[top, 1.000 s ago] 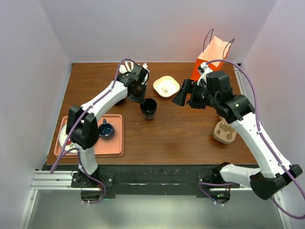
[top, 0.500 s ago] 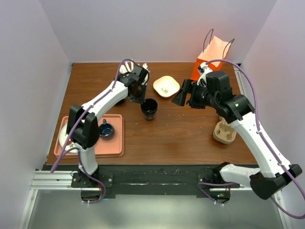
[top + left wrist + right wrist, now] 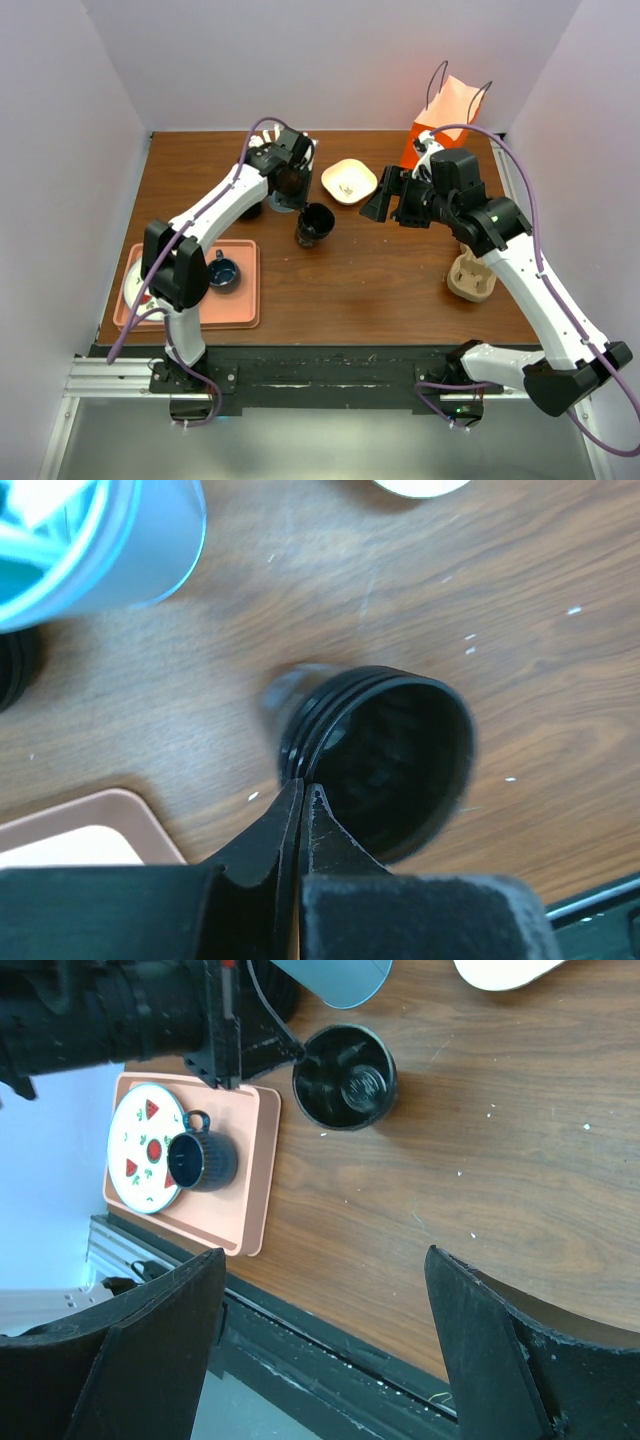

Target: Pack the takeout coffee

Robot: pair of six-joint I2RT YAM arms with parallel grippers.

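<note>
Pale walls stand around a brown wood-grain table point(image 3: 380, 290). On its near left lies a flat salmon tray point(image 3: 245, 300) carrying a round patterned plate point(image 3: 135, 1150) and a glossy dark blue mug point(image 3: 222, 271). On the near right sits a tan moulded cup carrier point(image 3: 470, 280). In the middle stands the takeout coffee point(image 3: 313, 226), a black cup with a ridged rim. The left gripper point(image 3: 303, 792) is pressed together on the rim at the cup's far-left side. The right gripper point(image 3: 385, 200) hangs with jaws wide apart, to the cup's right and clear of it. Farther back are a light blue tumbler point(image 3: 130, 540), a shallow cream bowl point(image 3: 349, 181) and an orange paper bag point(image 3: 450, 110).
</note>
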